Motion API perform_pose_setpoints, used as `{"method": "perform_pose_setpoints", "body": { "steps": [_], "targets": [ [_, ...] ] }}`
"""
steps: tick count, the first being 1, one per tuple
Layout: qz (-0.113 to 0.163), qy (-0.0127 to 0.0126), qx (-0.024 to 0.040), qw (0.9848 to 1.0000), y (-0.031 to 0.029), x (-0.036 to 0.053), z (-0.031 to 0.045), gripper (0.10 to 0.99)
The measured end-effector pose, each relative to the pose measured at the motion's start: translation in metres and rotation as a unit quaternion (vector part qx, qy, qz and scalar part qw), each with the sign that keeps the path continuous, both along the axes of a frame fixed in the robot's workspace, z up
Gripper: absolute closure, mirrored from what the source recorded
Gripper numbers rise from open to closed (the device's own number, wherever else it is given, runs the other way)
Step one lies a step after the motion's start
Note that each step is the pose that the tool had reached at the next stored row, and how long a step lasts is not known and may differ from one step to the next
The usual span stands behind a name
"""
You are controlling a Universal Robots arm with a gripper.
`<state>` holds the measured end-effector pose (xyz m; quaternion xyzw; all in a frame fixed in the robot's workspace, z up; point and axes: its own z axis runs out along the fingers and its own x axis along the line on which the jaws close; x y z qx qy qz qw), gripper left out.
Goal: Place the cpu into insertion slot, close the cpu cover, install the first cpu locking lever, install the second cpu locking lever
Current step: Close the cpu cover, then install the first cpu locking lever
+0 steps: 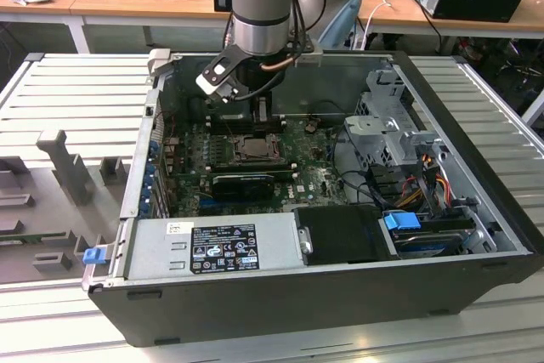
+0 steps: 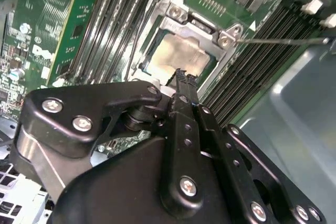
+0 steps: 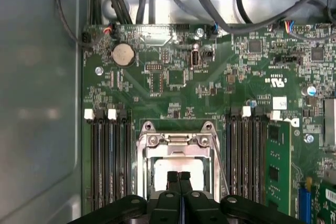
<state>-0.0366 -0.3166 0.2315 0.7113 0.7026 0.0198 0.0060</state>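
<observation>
Exterior view: an open computer case point(image 1: 340, 286) lies on a ridged counter point(image 1: 68, 99). The arm point(image 1: 263, 6) reaches down into the case. The pincer point(image 1: 262, 118) hangs just above the socket point(image 1: 253, 149) on the green board point(image 1: 319, 172).

Second wrist view: the pincer point(image 2: 181, 74) has its fingers pressed together with nothing between them. The tips sit over one edge of the cpu chip point(image 2: 178, 53). The chip is pale and seated in the socket, and it shows through the cut-out of the cover frame point(image 2: 207, 31), which lies flat over it. Whether the tips touch the chip, cannot tell. A thin metal lever point(image 2: 278, 40) sticks out from a frame corner across the memory slots point(image 2: 252, 72).

First wrist view: the two fingertips of the pincer point(image 3: 178, 176) are side by side, closed and empty. They sit in front of the cpu chip point(image 3: 176, 164). The cover frame point(image 3: 178, 141) is down around the chip, inside the socket rim point(image 3: 139, 150). A thin lever point(image 3: 223, 174) runs just beside the frame. Memory slots point(image 3: 110, 166) flank the socket on both sides. A coin battery point(image 3: 124, 54) sits further up the board.
</observation>
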Motion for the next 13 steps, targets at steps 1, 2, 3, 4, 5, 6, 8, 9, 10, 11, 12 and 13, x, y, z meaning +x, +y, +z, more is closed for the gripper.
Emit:
{"method": "perform_pose_setpoints", "body": {
  "steps": [1, 2, 3, 4, 5, 6, 8, 9, 10, 11, 12, 13],
  "targets": [
    [0.0, 0.0, 0.0, 1.0, 0.0, -0.0013, 0.0, 0.98],
    [0.0, 0.0, 0.0, 1.0, 0.0, -0.0023, 0.0, 0.98],
    [0.0, 0.0, 0.0, 1.0, 0.0, -0.0039, 0.0, 0.98],
    [0.0, 0.0, 0.0, 1.0, 0.0, -0.0054, 0.0, 0.98],
    [0.0, 0.0, 0.0, 1.0, 0.0, -0.0069, 0.0, 0.98],
    [0.0, 0.0, 0.0, 1.0, 0.0, -0.0079, 0.0, 0.98],
    [0.0, 0.0, 0.0, 1.0, 0.0, -0.0107, 0.0, 0.98],
    [0.0, 0.0001, 0.0, 1.0, 0.0, -0.011, 0.0001, 0.98],
    [0.0, 0.0, -0.0001, 1.0, 0.0, -0.0111, 0.0018, 0.98],
    [0.0, 0.0, 0.0, 1.0, 0.0, -0.0111, 0.0047, 0.98],
    [0.0, 0.0, 0.0, 1.0, 0.0, -0.0111, 0.008, 0.98],
    [0.0, 0.0, -0.0001, 1.0, 0.0, -0.0111, 0.0106, 0.98]
  ]
}}
